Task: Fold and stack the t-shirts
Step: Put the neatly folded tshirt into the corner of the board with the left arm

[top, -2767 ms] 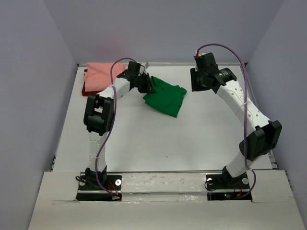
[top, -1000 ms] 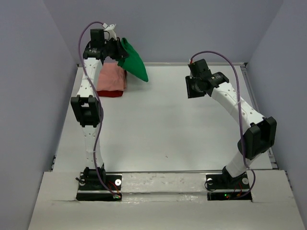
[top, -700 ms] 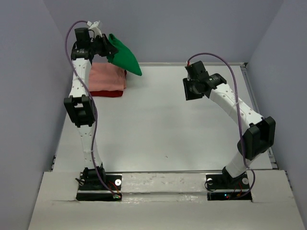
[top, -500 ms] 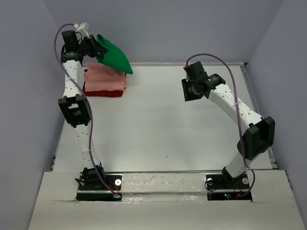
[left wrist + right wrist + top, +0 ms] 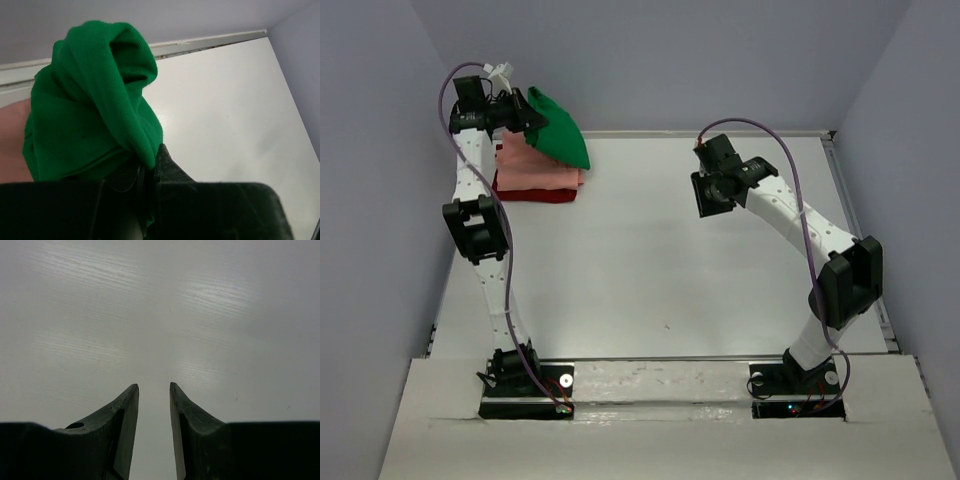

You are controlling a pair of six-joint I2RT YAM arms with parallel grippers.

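Now green t-shirt (image 5: 558, 135): swung over stack (image 5: 535, 166) at table (image 5: 650, 270) far-left corner.
left hand (image 5: 523, 112): clamped on it.
right hand (image 5: 152, 386): apart, empty.
next: likely set-down.

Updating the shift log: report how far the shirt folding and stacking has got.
Done: the salmon pink shirt lies folded on the dark red shirt at the far left corner of the table. In hand: the left gripper pinches the green shirt, bunched, above that stack. Left: laying it folded on top. The right gripper hangs open and empty.
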